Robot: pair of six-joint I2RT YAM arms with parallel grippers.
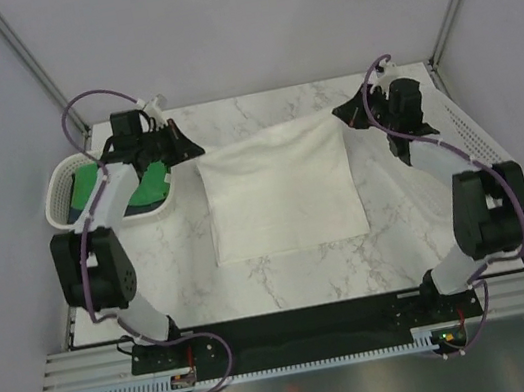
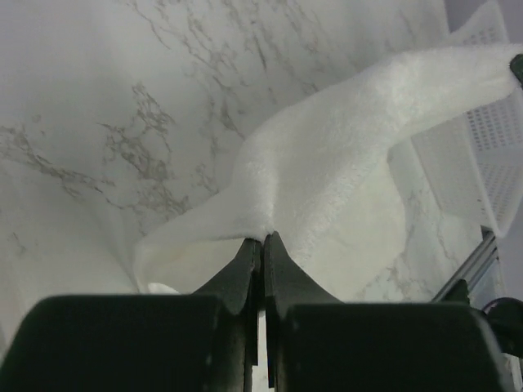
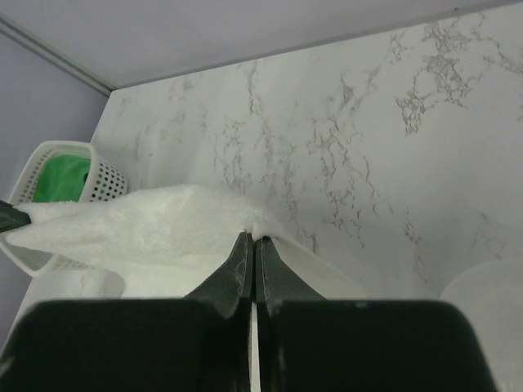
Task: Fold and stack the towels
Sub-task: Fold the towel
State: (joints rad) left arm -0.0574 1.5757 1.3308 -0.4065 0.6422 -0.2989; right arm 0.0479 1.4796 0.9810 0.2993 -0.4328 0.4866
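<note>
Marble-look table [image 1: 296, 271], plain grey walls round it. At the table's left edge sat a white perforated basket [image 1: 59, 196] with the green towel [image 1: 152, 187] inside. The left arm crossed over it, so part of that cloth was covered.

The left gripper [image 2: 263, 239] was pinched tight on the far left corner of the white towel [image 1: 282, 192], with only a thin bit of terry between the tips. The white towel lay mid-table, its near part flat. Its far edge was lifted off the table and strung between both grippers, sagging a little in the middle. The right gripper [image 3: 253, 238] was clamped the same way on the far right corner. A second perforated basket [image 1: 469, 134] ran along the table's right edge, partly behind the right arm.

Handling, judged: the towel looked soft, limp and light, with no stiffness, so it would drape and sag wherever it was unsupported. Terry should not slip easily from a firm pinch. Being this large it needed both arms, and the corners looked like the right hold for keeping an edge straight during a fold.

The navy towel showed only in part, under the green one in the left basket. How deep the cloth sat in either pinch was hidden by the fingers. White cloth on pale marble made the near edges hard to trace, so whether it was one layer or already doubled could not be told. The right basket's contents were unclear.
</note>
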